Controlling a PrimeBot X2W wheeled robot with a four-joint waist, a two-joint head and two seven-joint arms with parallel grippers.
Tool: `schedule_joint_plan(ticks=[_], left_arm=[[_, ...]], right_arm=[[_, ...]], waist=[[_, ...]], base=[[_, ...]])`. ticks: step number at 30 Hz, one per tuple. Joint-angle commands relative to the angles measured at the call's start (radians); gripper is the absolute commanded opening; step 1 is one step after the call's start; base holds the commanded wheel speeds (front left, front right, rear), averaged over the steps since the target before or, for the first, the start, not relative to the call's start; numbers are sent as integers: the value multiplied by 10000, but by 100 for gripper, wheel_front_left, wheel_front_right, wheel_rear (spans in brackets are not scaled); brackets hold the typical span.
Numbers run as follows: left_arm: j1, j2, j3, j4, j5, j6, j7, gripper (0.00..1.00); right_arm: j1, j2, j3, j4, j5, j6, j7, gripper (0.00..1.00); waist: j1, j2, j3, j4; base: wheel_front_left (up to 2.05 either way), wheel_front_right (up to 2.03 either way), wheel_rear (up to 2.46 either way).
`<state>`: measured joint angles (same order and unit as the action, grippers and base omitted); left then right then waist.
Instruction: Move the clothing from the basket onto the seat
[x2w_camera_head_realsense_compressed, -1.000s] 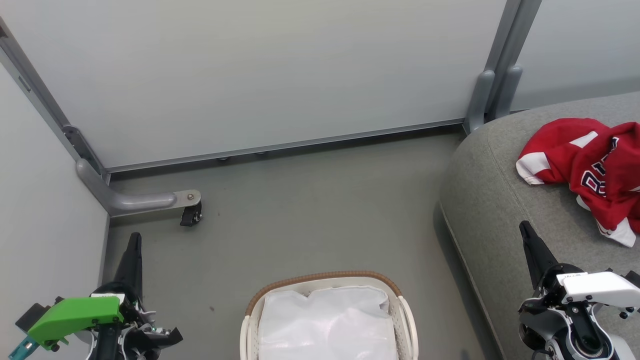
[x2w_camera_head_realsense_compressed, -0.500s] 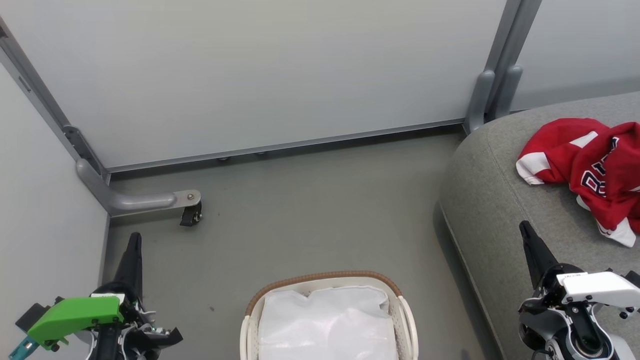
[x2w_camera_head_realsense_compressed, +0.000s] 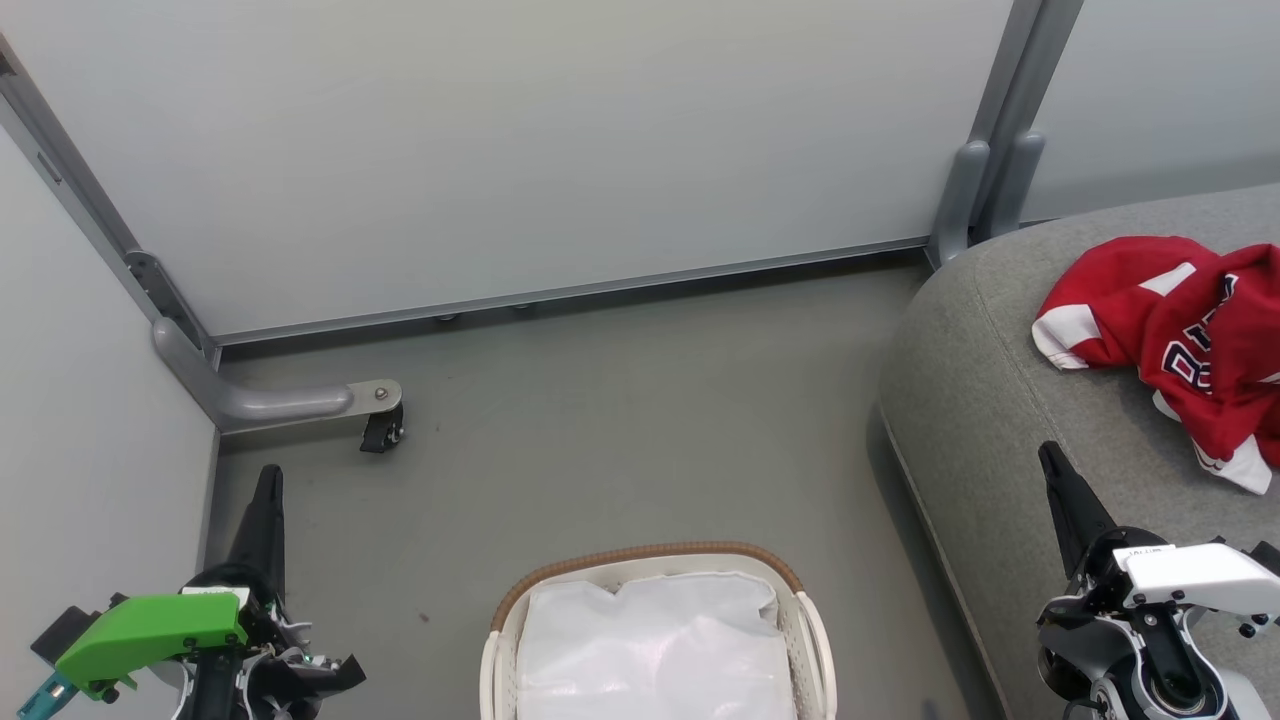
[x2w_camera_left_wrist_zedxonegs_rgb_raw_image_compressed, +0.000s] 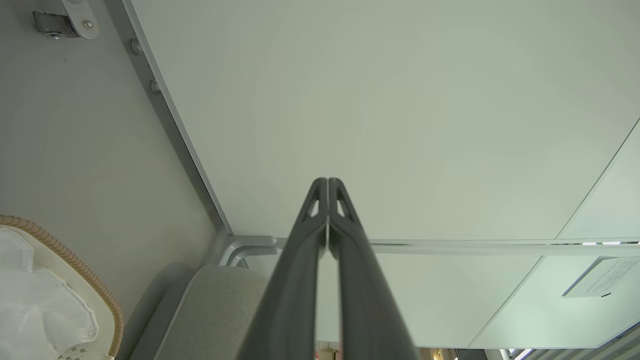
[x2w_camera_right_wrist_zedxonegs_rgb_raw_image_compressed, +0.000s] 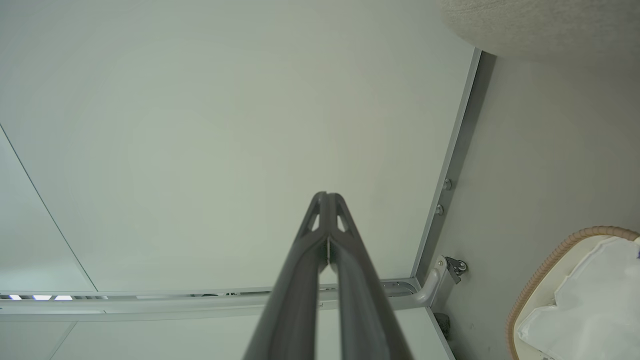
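Note:
Red clothing (x2w_camera_head_realsense_compressed: 1180, 340) with white panels and dark navy letters lies crumpled on the grey seat (x2w_camera_head_realsense_compressed: 1000, 400) at the right of the head view. The white basket (x2w_camera_head_realsense_compressed: 495, 640) with a brown woven rim stands on the floor at the bottom centre, with white liner cloth (x2w_camera_head_realsense_compressed: 655, 645) showing inside it. My left gripper (x2w_camera_head_realsense_compressed: 268, 478) is shut and holds nothing at the lower left, apart from the basket. My right gripper (x2w_camera_head_realsense_compressed: 1050, 458) is shut and holds nothing over the seat's front edge, short of the clothing. The wrist views show each pair of fingertips pressed together (x2w_camera_left_wrist_zedxonegs_rgb_raw_image_compressed: 327, 182) (x2w_camera_right_wrist_zedxonegs_rgb_raw_image_compressed: 326, 196).
Pale partition panels (x2w_camera_head_realsense_compressed: 520, 140) close off the back and left. A metal foot with a black caster (x2w_camera_head_realsense_compressed: 380, 428) juts onto the grey floor (x2w_camera_head_realsense_compressed: 620, 420) at the left. A grey post (x2w_camera_head_realsense_compressed: 985, 180) stands beside the seat's back corner.

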<state>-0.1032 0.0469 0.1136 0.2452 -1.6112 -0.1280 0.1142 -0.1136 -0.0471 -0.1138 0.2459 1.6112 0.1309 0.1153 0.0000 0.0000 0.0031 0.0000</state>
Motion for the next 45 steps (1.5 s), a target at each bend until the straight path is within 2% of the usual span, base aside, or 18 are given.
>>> schedule_joint_plan(ticks=[1,45], left_arm=[[-112,62,23,-15,-33,-52,35,0],[-112,62,21,-16,-33,-47,33,0]], right_arm=[[102,-59,-19,-40,33,-3,15,0],[102,-60,-18,-40,35,-3,13,0]], waist=[[0,0,0,0],[0,0,0,0]], base=[[0,0,0],[0,0,0]])
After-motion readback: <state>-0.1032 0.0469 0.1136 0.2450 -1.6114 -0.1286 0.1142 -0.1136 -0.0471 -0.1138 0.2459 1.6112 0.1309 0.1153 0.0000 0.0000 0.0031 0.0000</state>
